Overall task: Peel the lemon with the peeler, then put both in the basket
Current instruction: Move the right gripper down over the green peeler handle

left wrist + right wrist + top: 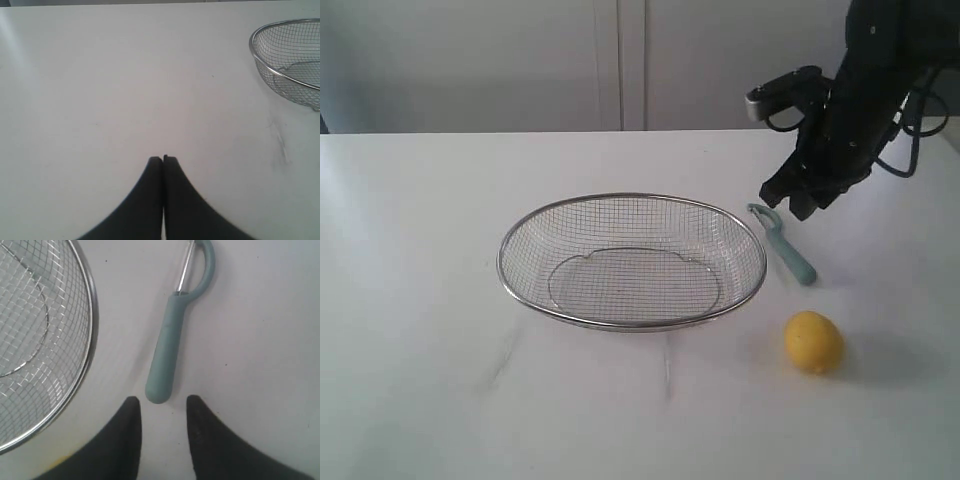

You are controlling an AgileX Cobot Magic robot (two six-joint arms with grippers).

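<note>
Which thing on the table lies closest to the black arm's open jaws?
The teal peeler: its handle end lies just before the jaws, while the lemon and basket sit farther off.

Three cameras, one white table (410,400)
We look down across it from the near edge; wrist views sit close above; all share the silver wire-mesh oval basket (720,240).

This is looking like a robot lab: a black arm (865,100) with trailing cables (916,140) is hanging over a plain white table (420,300), pale flat panels (520,60) are standing behind it, and a basket (502,262), peeler (790,255) and lemon (813,341) are lying out.
</note>
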